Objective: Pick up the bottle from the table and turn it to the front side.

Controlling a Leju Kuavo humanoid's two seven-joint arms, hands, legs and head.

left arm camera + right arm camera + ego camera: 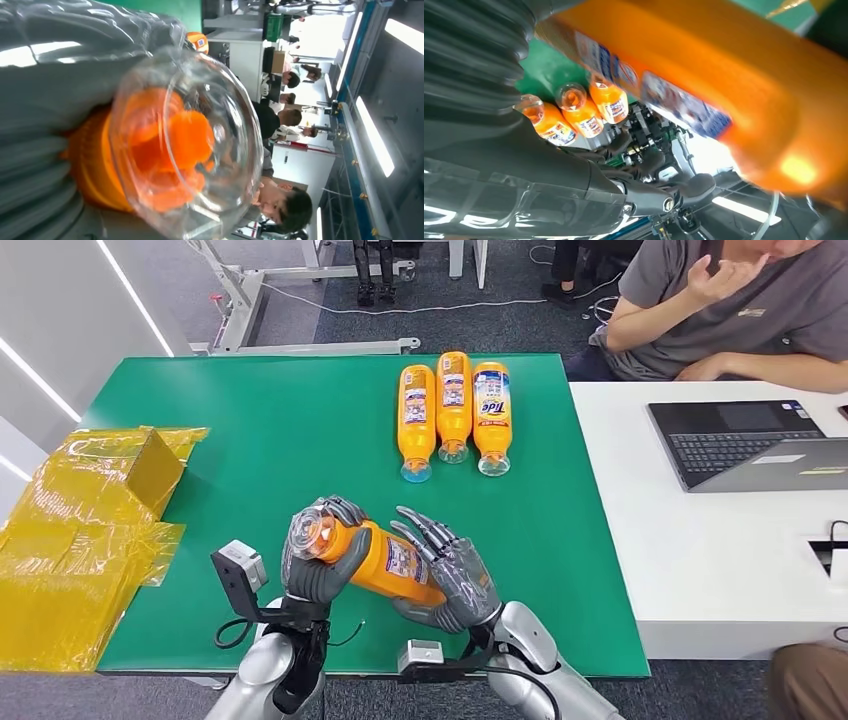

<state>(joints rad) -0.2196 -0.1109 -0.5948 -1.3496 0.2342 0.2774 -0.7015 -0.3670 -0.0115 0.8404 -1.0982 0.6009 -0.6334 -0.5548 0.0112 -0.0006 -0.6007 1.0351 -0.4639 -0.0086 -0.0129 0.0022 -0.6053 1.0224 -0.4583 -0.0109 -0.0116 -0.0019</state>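
The left hand [318, 558] grips the clear cap end of the orange plastic detergent bottle [385, 562], and the right hand [448, 575] is open around its base. The bottle is lifted over the green table [260, 440] near the robot. It seems stiff, smooth and slippery, probably full and heavy, so a firm grip is safest.
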